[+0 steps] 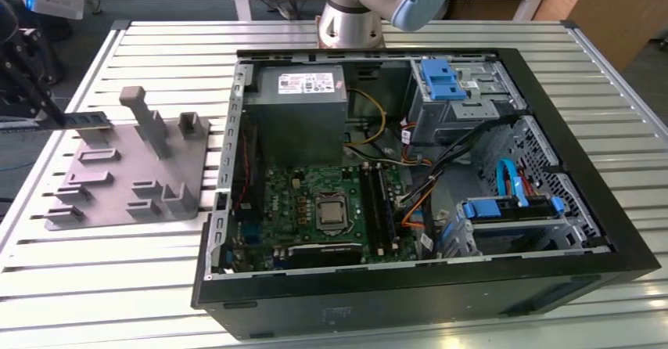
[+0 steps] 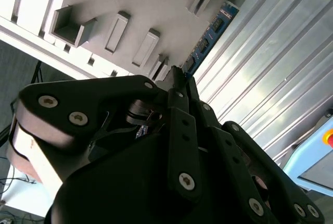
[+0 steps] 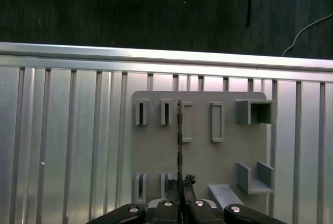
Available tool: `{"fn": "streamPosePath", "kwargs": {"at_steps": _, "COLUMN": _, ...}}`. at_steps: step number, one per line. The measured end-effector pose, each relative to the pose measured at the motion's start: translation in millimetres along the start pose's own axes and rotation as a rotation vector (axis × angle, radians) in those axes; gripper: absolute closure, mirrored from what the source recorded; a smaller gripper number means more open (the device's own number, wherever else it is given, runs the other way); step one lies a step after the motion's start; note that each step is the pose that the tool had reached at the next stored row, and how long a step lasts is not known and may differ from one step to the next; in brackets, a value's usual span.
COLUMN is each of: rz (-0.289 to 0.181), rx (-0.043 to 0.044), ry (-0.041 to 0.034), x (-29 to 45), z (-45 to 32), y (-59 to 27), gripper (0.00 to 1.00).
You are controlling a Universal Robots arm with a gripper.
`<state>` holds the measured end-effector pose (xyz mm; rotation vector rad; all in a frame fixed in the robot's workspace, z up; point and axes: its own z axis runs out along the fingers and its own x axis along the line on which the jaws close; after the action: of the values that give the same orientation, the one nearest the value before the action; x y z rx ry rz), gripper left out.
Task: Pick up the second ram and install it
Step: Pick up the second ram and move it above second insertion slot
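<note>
Gripper (image 2: 177, 78) fingers are clenched on the memory stick (image 2: 210, 28), pinching its flat faces near the middle so that the board juts out on both sides of the fingertips. The stick hangs over the gray holder plate (image 1: 115, 188) at the exterior view's left. Whether it is clear of the plate or touching it, I cannot tell.

The stick looks light, thin and stiff, and probably fragile. It likely tolerates a squeeze across its faces but not bending or knocks on its chips and contact edge. Held this close to the middle, it is likely steadier in the grip than it would be nearer one end.

The exterior view places the gripper (image 1: 52, 116) and stick (image 1: 89, 120) against the whole scene. They are well apart from the open computer case (image 1: 418, 302) on the slatted bench (image 1: 105, 286), where the black memory slots (image 1: 374, 200) sit beside the processor. The first wrist view looks along the stick (image 3: 179, 135) edge-on, a thin line running from the gripper (image 3: 179, 185) across the plate (image 3: 203, 156) and its pockets. The second wrist view turns the board's face toward us, showing the blue-green surface and black chips.
</note>
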<state>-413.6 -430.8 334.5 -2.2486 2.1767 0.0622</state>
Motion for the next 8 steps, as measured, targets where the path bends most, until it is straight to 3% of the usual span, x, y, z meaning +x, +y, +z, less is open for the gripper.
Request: {"fn": "streamPosePath", "kwargs": {"at_steps": 8, "rz": 0.0, "rx": 0.0001, "ry": -0.0008, "x": -0.4, "z": -11.3, "y": 0.2, "gripper": 0.86}}
